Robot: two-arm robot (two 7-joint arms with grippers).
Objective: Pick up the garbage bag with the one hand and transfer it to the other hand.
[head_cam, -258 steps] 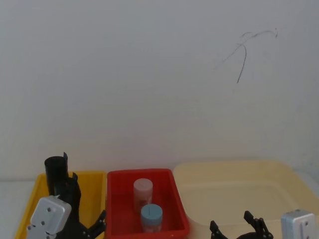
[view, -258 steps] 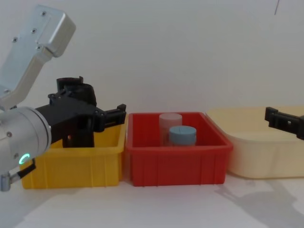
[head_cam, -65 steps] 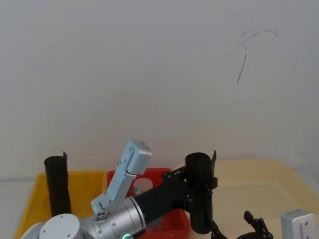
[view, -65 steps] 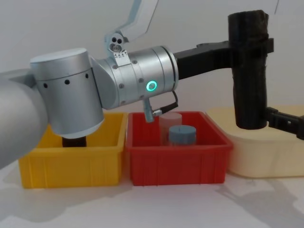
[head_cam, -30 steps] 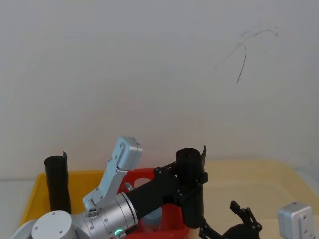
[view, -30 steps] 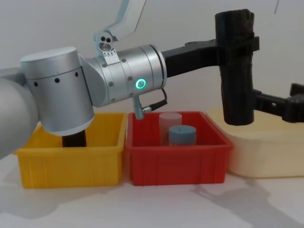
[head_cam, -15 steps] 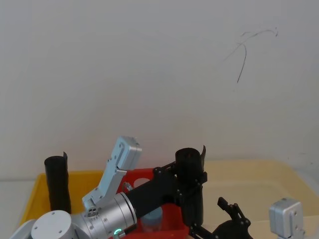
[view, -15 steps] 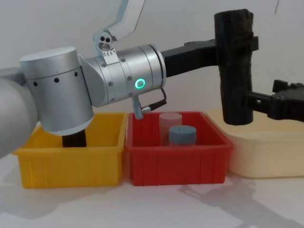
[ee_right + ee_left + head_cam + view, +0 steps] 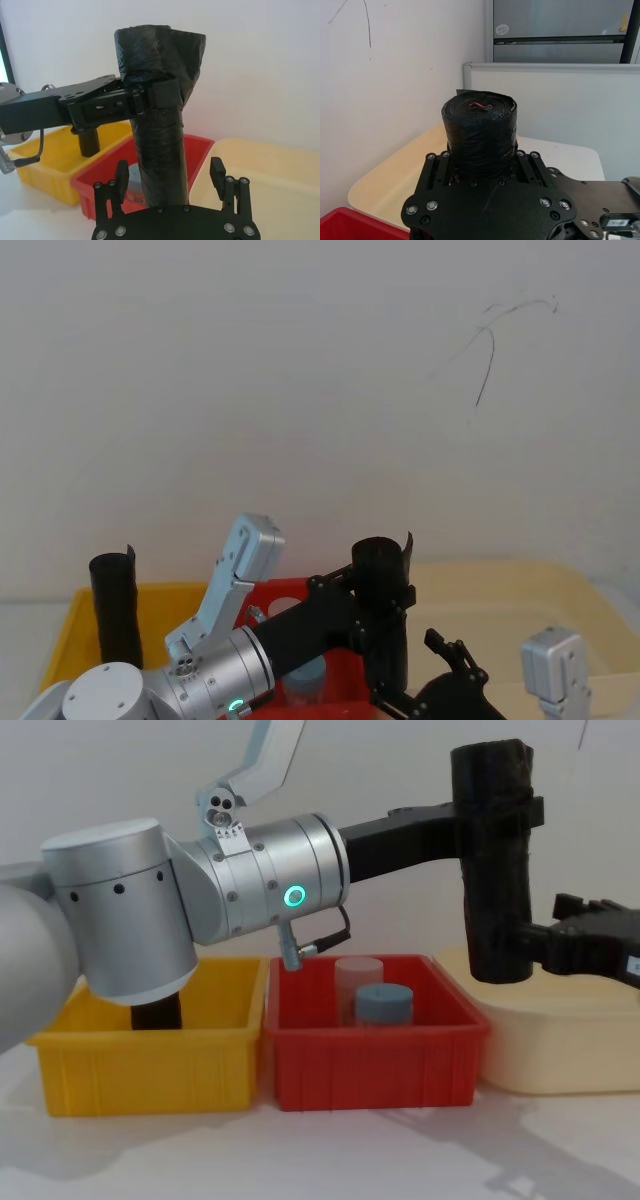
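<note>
The silver-wristed left claw (image 9: 497,815) clamps the wrinkled black plastic roll (image 9: 495,900) upright; the all-black right claw (image 9: 169,169) gapes wide around its lower end.

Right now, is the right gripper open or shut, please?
Open: the right gripper straddles the garbage bag, fingers apart; the left gripper clamps it.

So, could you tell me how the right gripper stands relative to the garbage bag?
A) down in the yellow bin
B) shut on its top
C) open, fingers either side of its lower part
C: the right gripper is open, one finger on each side of the lower part of the garbage bag with gaps showing, while the left gripper clamps it higher up.
</note>
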